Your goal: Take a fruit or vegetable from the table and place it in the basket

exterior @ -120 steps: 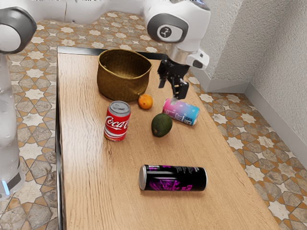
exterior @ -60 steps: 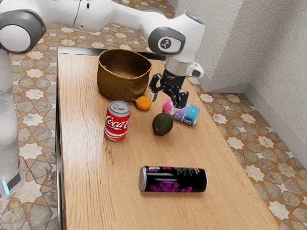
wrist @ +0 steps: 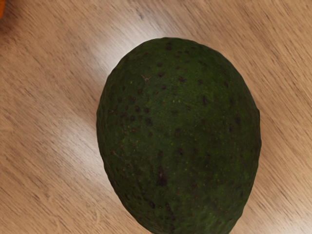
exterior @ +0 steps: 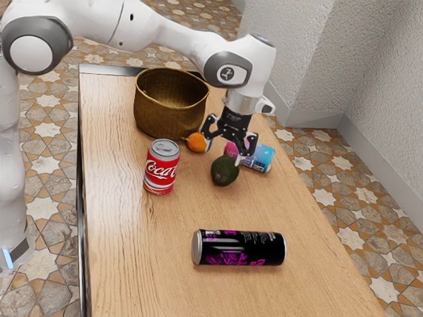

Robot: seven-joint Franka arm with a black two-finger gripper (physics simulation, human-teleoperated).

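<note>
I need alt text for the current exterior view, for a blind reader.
A robot's open gripper hovers above an avocado on a wooden table. Around it are an orange beside a brown basket, a standing red can, a lying pink-blue can and a lying black can.

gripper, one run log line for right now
gripper: open, over avocado | avocado: on table, not grasped | orange: by basket

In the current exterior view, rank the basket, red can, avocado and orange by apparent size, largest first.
1. Basket
2. Red can, standing upright
3. Avocado
4. Orange, close by the basket
</note>
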